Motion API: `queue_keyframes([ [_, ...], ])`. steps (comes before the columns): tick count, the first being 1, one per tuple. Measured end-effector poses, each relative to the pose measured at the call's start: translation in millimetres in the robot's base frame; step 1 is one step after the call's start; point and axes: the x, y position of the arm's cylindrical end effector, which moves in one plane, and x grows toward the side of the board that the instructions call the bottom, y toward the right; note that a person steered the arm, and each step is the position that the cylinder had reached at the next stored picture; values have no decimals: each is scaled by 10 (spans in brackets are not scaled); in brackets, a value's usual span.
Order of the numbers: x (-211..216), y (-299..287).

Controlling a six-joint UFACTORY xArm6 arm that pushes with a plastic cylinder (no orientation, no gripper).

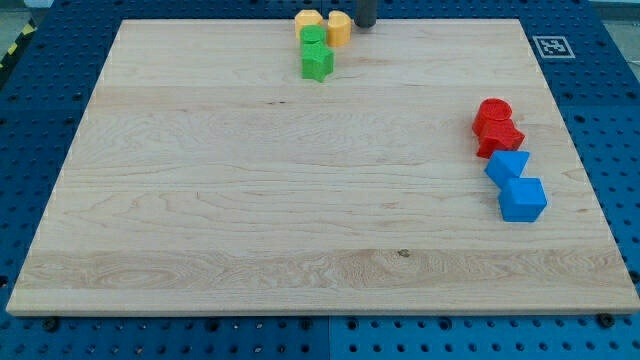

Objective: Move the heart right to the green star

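Note:
A yellow heart [340,28] sits at the view's top, near the board's top edge. The green star [318,63] lies just below and left of it. A green round block [313,38] sits between them and touches the star. My tip [365,25] is close beside the heart's right side; only the lowest part of the rod shows, and I cannot tell whether it touches the heart.
A yellow hexagon [308,19] sits left of the heart, above the green round block. At the view's right stand a red round block [493,112], a red star [501,136], a blue triangle [507,165] and a blue cube [522,199]. The wooden board [250,200] ends close above the heart.

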Motion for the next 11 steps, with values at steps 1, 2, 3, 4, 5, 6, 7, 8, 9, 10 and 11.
queue_keyframes([
  [1, 2, -78],
  [2, 5, -209],
  [3, 7, -354],
  [4, 5, -453],
  [5, 6, -498],
  [6, 10, -498],
  [7, 54, -476],
  [8, 271, -409],
  [9, 533, -250],
  [10, 671, -57],
  [11, 907, 55],
])
